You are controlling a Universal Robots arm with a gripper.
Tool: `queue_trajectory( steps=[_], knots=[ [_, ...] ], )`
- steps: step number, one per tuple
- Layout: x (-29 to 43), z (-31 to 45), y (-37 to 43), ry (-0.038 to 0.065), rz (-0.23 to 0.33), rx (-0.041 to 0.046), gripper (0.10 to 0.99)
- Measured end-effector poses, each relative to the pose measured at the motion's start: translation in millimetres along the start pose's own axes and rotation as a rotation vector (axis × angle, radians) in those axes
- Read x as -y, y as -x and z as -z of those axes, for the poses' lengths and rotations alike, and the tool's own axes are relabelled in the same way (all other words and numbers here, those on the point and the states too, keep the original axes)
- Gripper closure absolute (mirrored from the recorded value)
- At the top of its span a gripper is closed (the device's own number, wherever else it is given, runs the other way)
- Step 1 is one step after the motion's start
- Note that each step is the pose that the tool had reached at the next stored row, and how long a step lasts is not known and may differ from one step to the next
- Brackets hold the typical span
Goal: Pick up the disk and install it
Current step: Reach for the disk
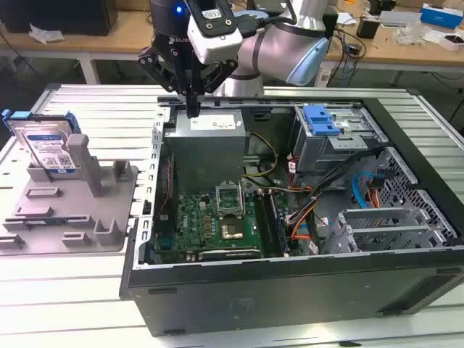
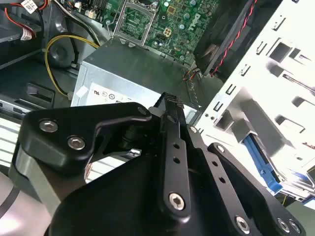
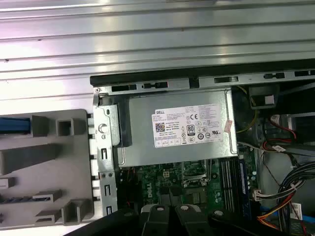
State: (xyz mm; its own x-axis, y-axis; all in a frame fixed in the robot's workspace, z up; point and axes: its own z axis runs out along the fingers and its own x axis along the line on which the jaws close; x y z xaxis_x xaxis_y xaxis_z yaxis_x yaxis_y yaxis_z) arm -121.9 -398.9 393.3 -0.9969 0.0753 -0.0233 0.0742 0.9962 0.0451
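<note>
1. The gripper (image 1: 193, 110) hangs over the power supply (image 1: 210, 141), which sits in a far corner of the open computer case (image 1: 290, 297). Contact between the tips and the unit cannot be determined.
2. The fingers (image 2: 172, 105) are pressed together with nothing between them.
3. The disk (image 1: 49, 148) stands upright in a grey holder (image 1: 80, 217). The holder lies beside the case, toward the bench (image 1: 65, 319) edge at the exterior view's left, well apart from the gripper.
4. The motherboard (image 1: 210, 221) lies exposed in the case.
</note>
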Motion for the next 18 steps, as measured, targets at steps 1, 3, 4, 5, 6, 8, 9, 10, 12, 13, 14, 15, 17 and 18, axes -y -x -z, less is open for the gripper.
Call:
queue_trajectory(
  steps=[1,3,4,5,6,8,9,10,12,13,14,15,17,18],
  knots=[
    [0.0,0.0,0.0,0.0,0.0,0.0,0.98],
    [0.0,0.0,0.0,0.0,0.0,0.0,0.98],
    [0.0,0.0,0.0,0.0,0.0,0.0,0.98],
    [0.0,0.0,0.0,0.0,0.0,0.0,0.98],
    [0.0,0.0,0.0,0.0,0.0,-0.0001,0.98],
    [0.0,-0.2,-0.8,-0.001,0.0,-0.0086,0.98],
    [0.3,-0.4,-3.7,-0.001,-0.001,-0.016,0.98],
    [0.5,-0.6,-8.2,-0.001,-0.001,-0.0223,0.98],
    [0.9,-0.7,-19.8,-0.002,-0.002,-0.0379,0.98],
    [1.3,-0.8,-27.4,-0.003,-0.002,-0.0449,0.98],
    [1.8,-1.0,-34.6,-0.003,-0.002,-0.0474,0.98],
    [2.4,-1.2,-43.6,-0.003,-0.002,-0.05,0.98],
    [3.4,-1.5,-61.3,-0.003,-0.002,-0.0543,0.98],
    [3.7,-1.6,-68.0,-0.004,-0.003,-0.055,0.98]
  ],
)
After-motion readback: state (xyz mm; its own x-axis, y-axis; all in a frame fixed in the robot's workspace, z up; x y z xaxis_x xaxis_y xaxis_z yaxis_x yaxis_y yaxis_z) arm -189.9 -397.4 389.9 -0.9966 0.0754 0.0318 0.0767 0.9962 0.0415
